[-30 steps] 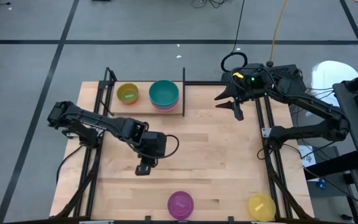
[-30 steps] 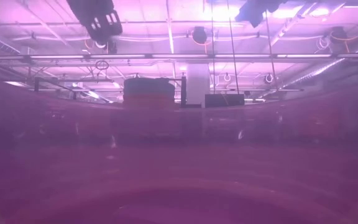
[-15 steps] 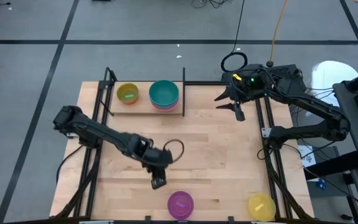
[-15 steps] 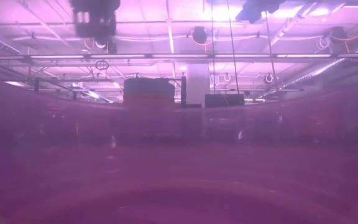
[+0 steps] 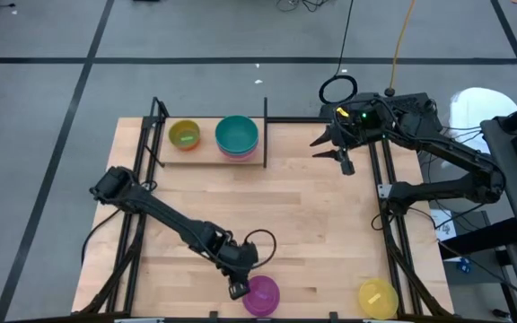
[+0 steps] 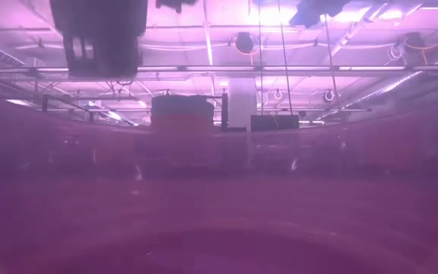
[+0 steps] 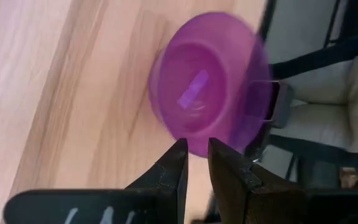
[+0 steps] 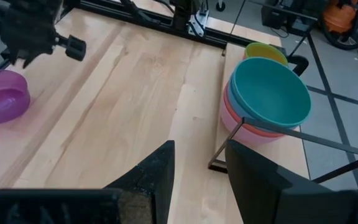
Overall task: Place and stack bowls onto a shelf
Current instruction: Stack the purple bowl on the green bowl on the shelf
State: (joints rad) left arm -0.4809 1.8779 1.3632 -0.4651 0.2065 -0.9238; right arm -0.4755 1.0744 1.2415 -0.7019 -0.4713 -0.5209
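Observation:
The purple bowl [image 5: 261, 295] [image 7: 207, 81] stands upright on the tabletop at the near edge. My left gripper [image 5: 237, 288] [image 7: 195, 149] is right beside it on its left, fingers open by a narrow gap with their tips still above the bowl's height. A yellow bowl [image 5: 377, 298] sits at the near right corner. On the shelf [image 5: 206, 154] at the far left stand a yellowish bowl [image 5: 184, 135] and a stack with the teal bowl [image 5: 237, 135] [image 8: 269, 93] on top of pink. My right gripper [image 5: 339, 149] [image 8: 201, 163] hovers open at the far right.
Black frame rails [image 5: 391, 242] run along both sides of the tabletop. A cable loop [image 5: 260, 242] trails behind the left wrist. The low view is veiled in purple, showing both grippers overhead and the shelf stack [image 6: 182, 114]. Bare wood [image 5: 303, 215] lies mid-table.
My left gripper has travelled from mid-table toward the near edge and somewhat rightward, ending beside the purple bowl. The bowls have stayed in place.

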